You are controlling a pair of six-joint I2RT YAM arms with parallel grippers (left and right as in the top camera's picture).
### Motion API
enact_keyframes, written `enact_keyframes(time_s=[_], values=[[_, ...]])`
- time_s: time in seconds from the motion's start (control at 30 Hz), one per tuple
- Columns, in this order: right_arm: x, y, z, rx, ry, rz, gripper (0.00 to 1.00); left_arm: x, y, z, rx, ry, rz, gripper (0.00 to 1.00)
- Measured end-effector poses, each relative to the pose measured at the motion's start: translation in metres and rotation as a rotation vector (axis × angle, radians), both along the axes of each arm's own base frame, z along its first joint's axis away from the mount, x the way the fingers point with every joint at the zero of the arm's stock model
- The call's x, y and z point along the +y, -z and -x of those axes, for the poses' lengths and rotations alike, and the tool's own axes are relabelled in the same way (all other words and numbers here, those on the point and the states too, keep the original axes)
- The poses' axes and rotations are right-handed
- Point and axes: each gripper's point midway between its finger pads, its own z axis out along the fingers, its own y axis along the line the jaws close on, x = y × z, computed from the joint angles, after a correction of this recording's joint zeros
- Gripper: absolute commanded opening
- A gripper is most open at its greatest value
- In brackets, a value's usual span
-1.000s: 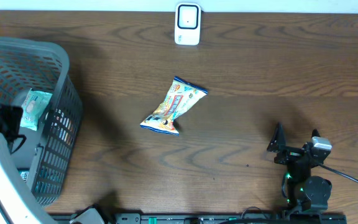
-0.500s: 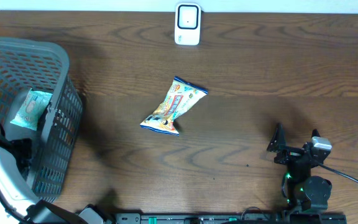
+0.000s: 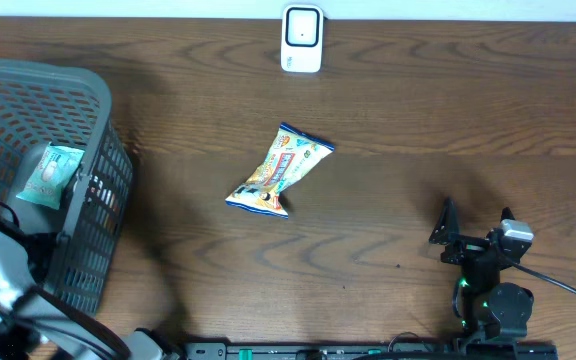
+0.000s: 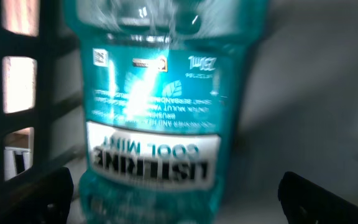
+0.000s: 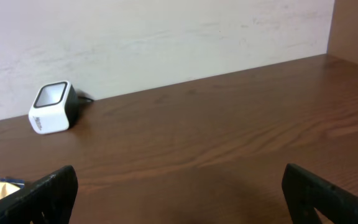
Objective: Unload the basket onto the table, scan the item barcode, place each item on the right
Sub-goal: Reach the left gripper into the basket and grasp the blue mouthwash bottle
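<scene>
1. Tools first: my left tool (image 4: 179, 205) is spread wide, with its two dark fingertips (image 4: 48, 193) at the bottom corners of the left wrist view.
2. It is down inside the grey plastic mesh basket (image 3: 28, 90) at the left end of the dark wooden counter (image 3: 418, 110).
3. Between its fingertips a teal mouthwash bottle (image 4: 157, 106) fills most of the view. The bottle is blurred, and its white label reads upside down to me.
4. I cannot tell whether either fingertip touches the bottle.
5. The overhead view does not show the bottle, but a pale teal pouch (image 3: 50, 175) lies in the basket beside the right wall.
6. My right tool (image 3: 476, 225) is also spread wide, with nothing between its fingers. It hangs over the near right part of the counter and faces the far wall.
7. A crinkled white, blue and yellow snack packet (image 3: 279, 171) lies flat near the middle of the counter, apart from both tools and from the basket.
8. A small white box-shaped barcode scanner (image 3: 302, 38) stands at the far edge of the counter, beyond the packet and against the pale wall.
</scene>
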Motion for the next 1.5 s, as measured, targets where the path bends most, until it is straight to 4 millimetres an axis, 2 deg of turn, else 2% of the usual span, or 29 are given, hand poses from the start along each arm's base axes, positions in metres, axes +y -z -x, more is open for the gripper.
enact_keyframes(time_s=[0.07,0.17,0.2,0.33,0.4,0.53,0.73,0.83,0.9,0.97,1.03,1.23,1.33,1.43,1.47,1.5], values=[[0.0,0.0,0.0,0.0,0.0,0.0,0.99,-0.003,0.013,0.004,0.033,-0.006,0.045,0.98],[0.0,0.0,0.0,0.0,0.0,0.0,0.99,0.003,0.016,0.002,0.028,-0.02,0.056,0.99],[0.0,0.0,0.0,0.0,0.0,0.0,0.99,0.004,0.016,0.002,0.028,-0.022,0.058,0.93],[0.0,0.0,0.0,0.0,0.0,0.0,0.99,0.011,0.021,-0.006,0.016,-0.032,0.067,0.43],[0.0,0.0,0.0,0.0,0.0,0.0,0.99,0.014,0.019,-0.008,0.02,-0.028,0.067,0.34],[0.0,0.0,0.0,0.0,0.0,0.0,0.99,0.019,0.015,-0.009,0.016,-0.03,0.044,0.31],[0.0,0.0,0.0,0.0,0.0,0.0,0.99,0.017,0.008,-0.015,-0.029,-0.04,0.073,0.3],[0.0,0.0,0.0,0.0,0.0,0.0,0.99,0.009,0.004,-0.029,-0.109,-0.033,0.118,0.29],[0.0,0.0,0.0,0.0,0.0,0.0,0.99,0.004,-0.007,-0.042,-0.19,-0.022,0.145,0.29],[0.0,0.0,0.0,0.0,0.0,0.0,0.99,0.003,-0.026,-0.056,-0.277,-0.007,0.14,0.29],[0.0,0.0,0.0,0.0,0.0,0.0,0.99,0.007,-0.057,-0.072,-0.388,0.019,0.099,0.29],[0.0,0.0,0.0,0.0,0.0,0.0,0.99,0.017,-0.195,-0.11,-0.76,0.134,-0.165,0.29],[0.0,0.0,0.0,0.0,0.0,0.0,0.99,0.007,-0.258,-0.115,-0.934,0.194,-0.288,0.29],[0.0,0.0,0.0,0.0,0.0,0.0,0.99,-0.011,-0.313,-0.117,-1.093,0.253,-0.396,0.32],[0.0,0.0,0.0,0.0,0.0,0.0,0.99,-0.019,-0.327,-0.116,-1.129,0.277,-0.425,0.36],[0.0,0.0,0.0,0.0,0.0,0.0,0.99,-0.027,-0.336,-0.116,-1.155,0.293,-0.441,0.47]])
